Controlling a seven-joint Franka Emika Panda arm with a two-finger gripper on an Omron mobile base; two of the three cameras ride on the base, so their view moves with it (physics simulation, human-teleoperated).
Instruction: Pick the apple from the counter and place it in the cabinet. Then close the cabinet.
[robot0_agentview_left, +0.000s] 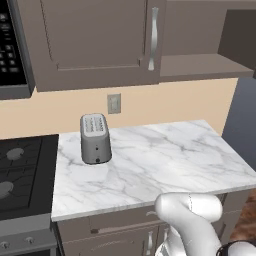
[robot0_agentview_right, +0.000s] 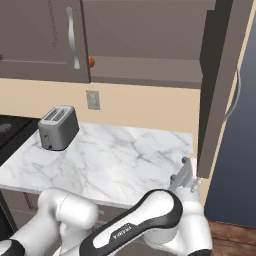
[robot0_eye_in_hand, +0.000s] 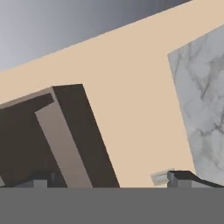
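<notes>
**Apple shelved; the open cabinet door is next**

The cabinet (robot0_agentview_right: 145, 37) hangs above the table (robot0_agentview_right: 115, 160), its left door closed and its right door (robot0_agentview_right: 220, 85) swung out edge-on toward the robot, with the curved handle (robot0_agentview_right: 235, 95) on its far face. The marble top carries the toaster (robot0_agentview_right: 57, 127) and no fruit. The apple (robot0_agentview_right: 91, 61) sits on the cabinet shelf, peeking out just beside the closed left door's edge, so the placing step looks done and the closing step is in hand.

The gripper (robot0_agentview_right: 186, 176) sits low, just beside the bottom corner of the open door, on its inner side. In the hand view the jaws are spread wide with nothing between them, the cabinet's dark underside and open inside to one side and the beige wall ahead.

Judged from this, the next move calls for getting the hand onto the door's outer face and pushing it round until it meets the cabinet front, without catching the handle.
</notes>
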